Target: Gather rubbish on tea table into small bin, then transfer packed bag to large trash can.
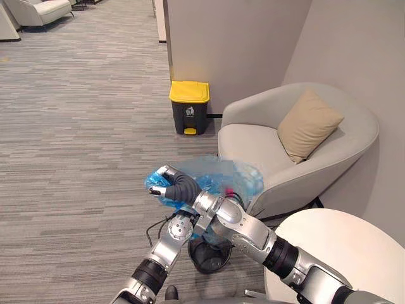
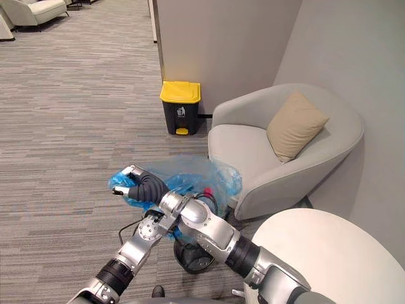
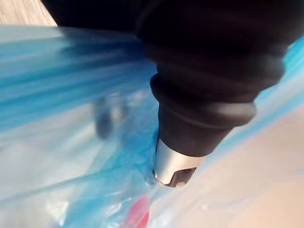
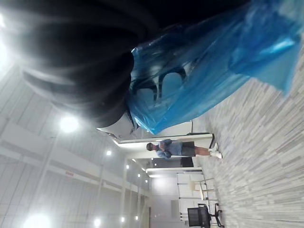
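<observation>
A translucent blue rubbish bag (image 1: 221, 177) hangs in the air above the small black bin (image 1: 210, 256) on the carpet. Something red (image 1: 228, 190) shows through the plastic. My right hand (image 1: 172, 185) reaches across to the bag's left end, its fingers curled round bunched blue plastic (image 4: 204, 71). My left arm rises from the lower left under the right forearm, and my left hand (image 3: 209, 71) lies right against the bag (image 3: 71, 118). The large trash can (image 1: 189, 107), dark with a yellow lid, stands by the wall, beyond the bag. The white round tea table (image 1: 345, 244) is at the lower right.
A light grey armchair (image 1: 266, 142) with a beige cushion (image 1: 308, 124) stands right of the trash can, close behind the bag. Open grey carpet (image 1: 76, 139) spreads to the left. Another pale chair (image 1: 39, 11) is far off. A person (image 4: 180, 148) stands in the distance.
</observation>
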Available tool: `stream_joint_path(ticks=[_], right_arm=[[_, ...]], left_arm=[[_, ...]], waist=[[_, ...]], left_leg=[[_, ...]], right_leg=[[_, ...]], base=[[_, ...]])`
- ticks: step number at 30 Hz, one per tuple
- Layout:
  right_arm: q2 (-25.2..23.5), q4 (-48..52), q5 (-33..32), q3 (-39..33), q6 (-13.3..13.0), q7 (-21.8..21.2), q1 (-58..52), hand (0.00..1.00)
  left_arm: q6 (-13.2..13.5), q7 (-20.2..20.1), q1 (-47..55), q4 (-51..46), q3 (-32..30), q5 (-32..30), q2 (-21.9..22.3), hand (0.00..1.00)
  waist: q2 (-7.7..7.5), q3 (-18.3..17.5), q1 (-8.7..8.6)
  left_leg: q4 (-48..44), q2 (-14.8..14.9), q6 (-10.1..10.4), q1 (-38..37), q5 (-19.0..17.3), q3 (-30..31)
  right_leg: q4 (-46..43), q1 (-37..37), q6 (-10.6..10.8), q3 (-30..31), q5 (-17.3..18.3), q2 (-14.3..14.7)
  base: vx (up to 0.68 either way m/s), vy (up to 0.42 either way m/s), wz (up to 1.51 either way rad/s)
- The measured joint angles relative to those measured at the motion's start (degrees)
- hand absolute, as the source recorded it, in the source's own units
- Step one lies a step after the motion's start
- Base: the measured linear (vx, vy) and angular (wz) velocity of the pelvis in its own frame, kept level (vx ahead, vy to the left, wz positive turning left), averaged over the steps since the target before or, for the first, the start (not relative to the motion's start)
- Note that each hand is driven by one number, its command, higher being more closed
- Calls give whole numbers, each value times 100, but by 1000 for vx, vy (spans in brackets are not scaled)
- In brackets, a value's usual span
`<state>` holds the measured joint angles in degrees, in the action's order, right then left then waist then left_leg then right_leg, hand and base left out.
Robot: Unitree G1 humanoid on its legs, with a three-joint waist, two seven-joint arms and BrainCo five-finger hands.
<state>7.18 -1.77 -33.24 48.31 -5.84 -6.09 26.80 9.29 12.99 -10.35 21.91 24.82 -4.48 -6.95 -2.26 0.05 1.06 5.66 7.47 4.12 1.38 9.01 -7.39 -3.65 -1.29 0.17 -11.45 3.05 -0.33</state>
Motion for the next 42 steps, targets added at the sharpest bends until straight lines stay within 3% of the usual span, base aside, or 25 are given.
stream_joint_path(ticks=[11, 12, 19, 22, 28, 37, 42], right_arm=[[8, -16, 95, -14, 0, -119, -75, 100], [7, -15, 247, -39, -3, -190, -174, 0], [13, -11, 1534, -449, -42, -300, -1023, 0], [22, 31, 2404, -955, -79, -246, -1321, 0], [279, 337, 3532, -1521, -318, 25, -1649, 0], [686, 785, 4452, -2616, -560, 383, -2203, 0], [686, 783, 4511, -3057, -562, 433, -2517, 0]], left_arm=[[-2, -38, 16, 72, -73, 165, 0, 100], [-5, -43, 32, 90, -77, 168, 0, 100], [-32, -85, 361, 119, -577, 283, 89, 100], [-38, -113, 609, 119, -838, 283, 111, 100], [-43, -166, 965, 116, -1357, 282, 98, 100], [-45, -174, 1391, 115, -1954, 284, 34, 100], [-59, -178, 1533, 115, -2323, 286, -2, 100]], waist=[[12, 8, -12], [13, 8, -10], [27, 18, -21], [29, 19, -26], [37, 26, -23], [73, 70, -23], [87, 101, -23]], left_leg=[[21, 29, 14, 0, 8, -2], [21, 29, 15, 1, 8, -3], [23, 32, 15, 3, 7, -41], [23, 33, 40, 1, -12, -42], [24, 32, 42, 0, -15, -43], [24, 35, 41, -9, -20, -54], [24, 33, 34, -9, -37, -53]], right_leg=[[1, 5, -10, 7, -1, 24], [1, 6, -10, 9, -1, 23], [-15, 40, -8, 47, 1, 23], [-20, 46, -4, 49, 3, 21], [-17, 48, 9, 51, 12, 18], [-10, 59, 62, 63, 53, 18], [0, 64, 65, 64, 64, 14]], base=[[0, 0, 0], [0, 0, 0], [4, 1, -2], [0, 0, 0], [0, 0, 0], [0, 0, 0], [0, 0, 0]])
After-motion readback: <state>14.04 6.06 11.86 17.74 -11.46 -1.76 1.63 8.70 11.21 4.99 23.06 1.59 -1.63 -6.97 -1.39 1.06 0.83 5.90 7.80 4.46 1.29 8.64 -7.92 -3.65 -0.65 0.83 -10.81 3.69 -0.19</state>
